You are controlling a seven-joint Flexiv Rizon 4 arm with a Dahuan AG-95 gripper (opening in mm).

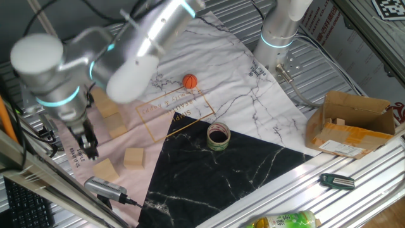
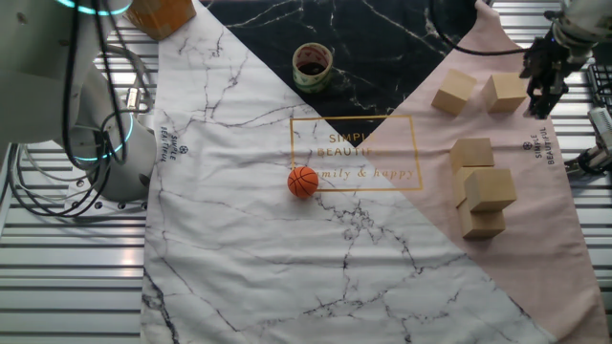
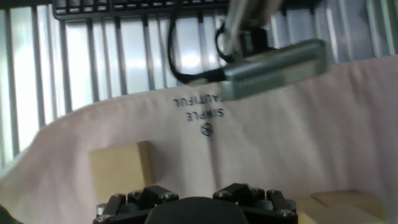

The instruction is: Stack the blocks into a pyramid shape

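Observation:
Several light-tan wooden blocks lie on the pink corner of the cloth. Two single blocks sit side by side. A tight cluster stands apart from them, with one block resting on top of the others. My gripper hangs over the cloth's edge just beside the outer single block, open and holding nothing. From the other side, the gripper is left of the two single blocks. The hand view shows one block at lower left and another at lower right.
An orange ball lies mid-cloth and a tape roll sits on the black part. A grey cabled device lies just off the cloth's edge near the gripper. A cardboard box, a bottle and a second arm's base stand farther off.

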